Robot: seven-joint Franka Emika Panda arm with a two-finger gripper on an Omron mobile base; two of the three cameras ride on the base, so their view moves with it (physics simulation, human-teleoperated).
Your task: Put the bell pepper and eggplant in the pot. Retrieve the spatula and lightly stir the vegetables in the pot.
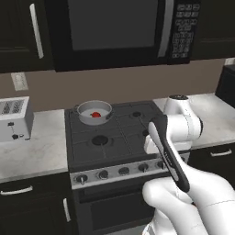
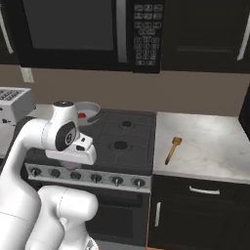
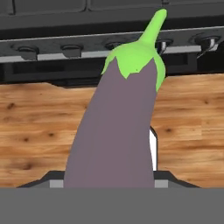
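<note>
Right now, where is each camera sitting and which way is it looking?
Left base view: behind the arm to its left, looking forward and down at the stove; the white arm rises lower right.
Right base view: behind to its right, same stove; the arm rises lower left, the spatula lies on the counter.
Hand view: on the hand, looking along the gripper at the eggplant it holds, over wooden floor.
Both base views share the pot with the bell pepper inside.

purple eggplant [image 3: 116, 131] with green cap, red bell pepper [image 1: 96, 114], orange-brown spatula [image 2: 173, 149]
</note>
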